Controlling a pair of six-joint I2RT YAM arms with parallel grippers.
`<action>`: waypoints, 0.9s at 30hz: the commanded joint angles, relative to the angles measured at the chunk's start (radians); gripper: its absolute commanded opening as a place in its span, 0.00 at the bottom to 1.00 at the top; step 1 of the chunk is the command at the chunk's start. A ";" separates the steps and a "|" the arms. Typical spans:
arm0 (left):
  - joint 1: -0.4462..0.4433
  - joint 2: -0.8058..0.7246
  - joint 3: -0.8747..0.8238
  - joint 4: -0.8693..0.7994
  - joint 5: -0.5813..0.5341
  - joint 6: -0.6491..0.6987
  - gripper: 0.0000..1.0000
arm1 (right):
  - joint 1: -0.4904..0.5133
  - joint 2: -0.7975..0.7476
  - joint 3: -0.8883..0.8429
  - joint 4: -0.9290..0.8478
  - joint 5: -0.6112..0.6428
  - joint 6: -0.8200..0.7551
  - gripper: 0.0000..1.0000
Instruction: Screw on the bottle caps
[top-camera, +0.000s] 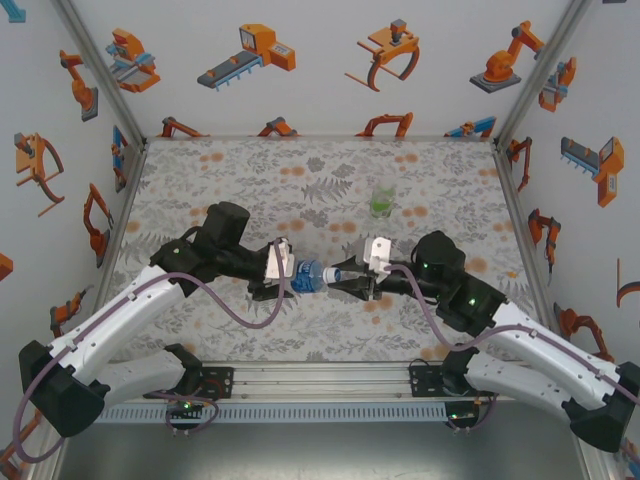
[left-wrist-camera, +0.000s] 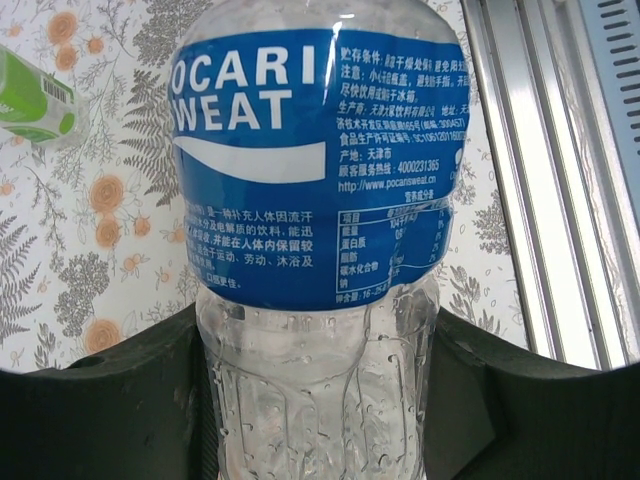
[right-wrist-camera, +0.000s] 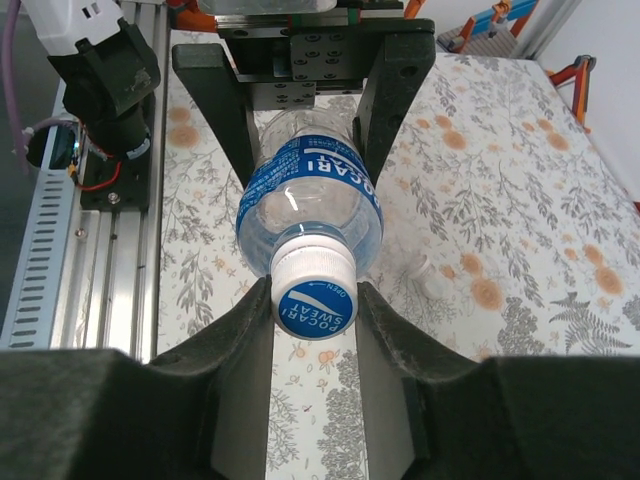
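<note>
The cap (right-wrist-camera: 313, 295), white with a blue printed top, sits on the neck of the bottle (right-wrist-camera: 310, 200), and whether it is turned fully home we cannot tell. The right claw (right-wrist-camera: 313, 310) is closed on that cap, one black finger pressed against each side of it. The bottle carries a blue Pocari Sweat label and is tilted, its capped end higher and toward the right claw and its base toward the left claw (right-wrist-camera: 310, 110). From the left wrist we see the left claw closed round the clear lower body, with a dark finger snug against each side just below the label, and droplets clinging inside the plastic. From above, the two claws meet end to end with the bottle between them, over the near middle of the flower-patterned worktop (top-camera: 250, 170). The bottle is held well clear of the worktop. The green bottle (top-camera: 383, 200) stands upright farther back and to the right, well apart from both claws. A metal rail (right-wrist-camera: 60, 260) runs along the near edge of the worktop, beside the arms' bases.
</note>
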 joint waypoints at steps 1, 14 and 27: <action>0.003 0.000 0.021 0.000 0.003 0.008 0.00 | 0.003 0.015 0.034 0.012 0.078 0.168 0.17; 0.004 0.009 0.023 0.008 -0.019 0.004 0.00 | 0.003 0.123 0.104 -0.151 0.392 1.479 0.00; 0.002 0.006 0.023 0.008 -0.007 0.002 0.00 | 0.001 0.154 0.248 -0.315 0.425 1.385 0.30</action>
